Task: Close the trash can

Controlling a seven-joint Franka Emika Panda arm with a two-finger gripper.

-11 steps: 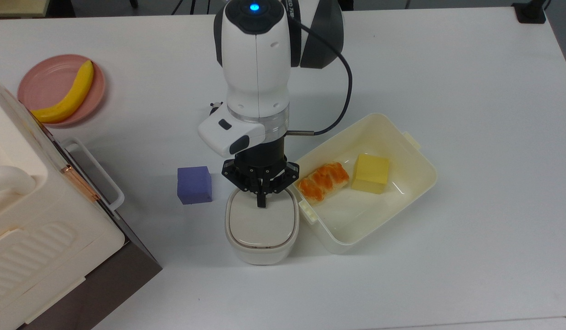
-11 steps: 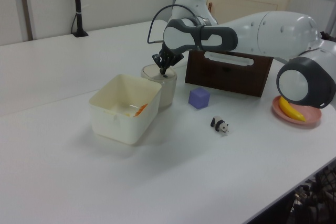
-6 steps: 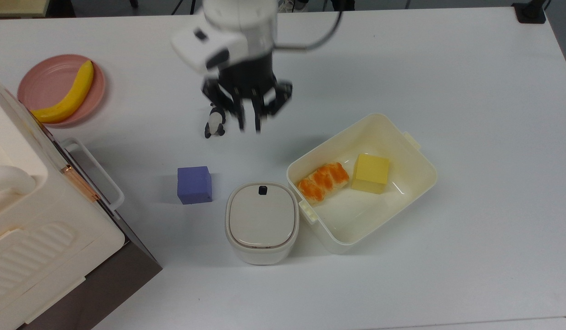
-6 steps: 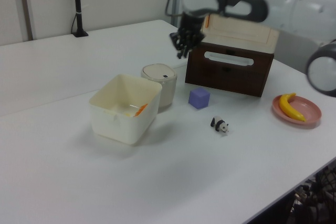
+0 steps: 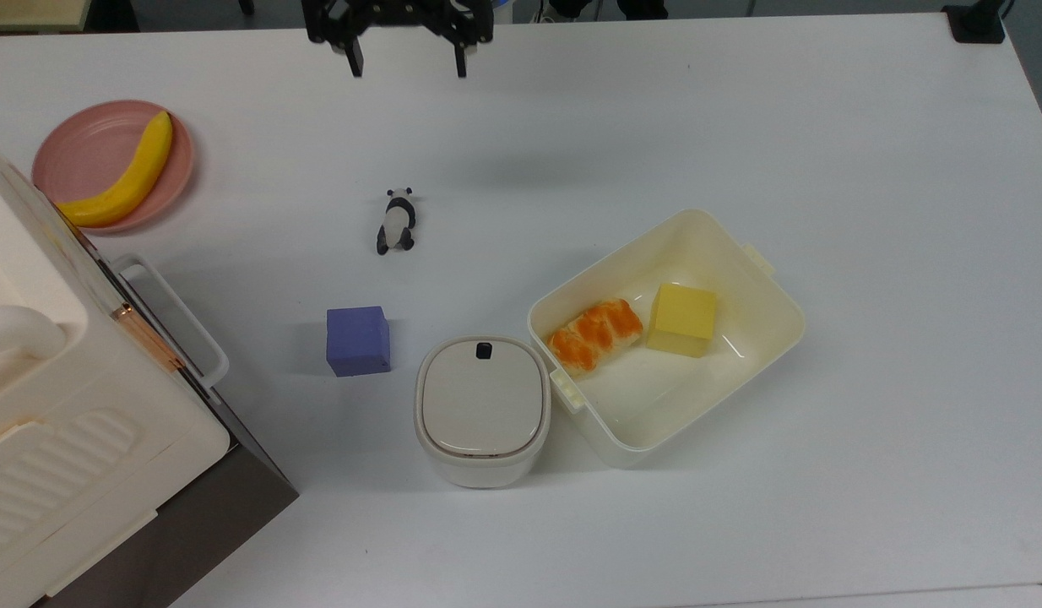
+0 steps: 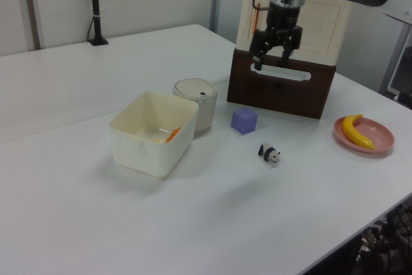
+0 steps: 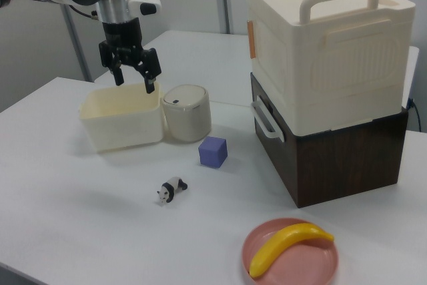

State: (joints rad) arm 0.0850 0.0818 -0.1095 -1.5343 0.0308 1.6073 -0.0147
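Observation:
The trash can (image 5: pixel 482 411) (image 6: pixel 196 102) (image 7: pixel 187 112) is a small white rounded-square bin standing near the table's middle. Its beige-grey lid lies flat and shut, with the black button (image 5: pixel 483 350) at the rim. My gripper (image 5: pixel 405 66) (image 6: pixel 272 61) (image 7: pixel 135 82) hangs high in the air, well away from the bin, at the top edge of the top view. Its black fingers stand spread apart, open, with nothing between them.
A cream food tub (image 5: pixel 762 291) with a pastry (image 5: pixel 595 335) and a yellow block (image 5: pixel 681 319) touches the bin's side. A purple cube (image 5: pixel 358 340), a toy panda (image 5: pixel 396 220), a pink plate (image 5: pixel 86 152) with a banana (image 5: pixel 124 179), and a large cream appliance (image 7: pixel 327 51) on a brown box also stand here.
The gripper left the shut lid, rose and pulled back toward the top view's upper edge, and its fingers spread apart. The lid stays down.

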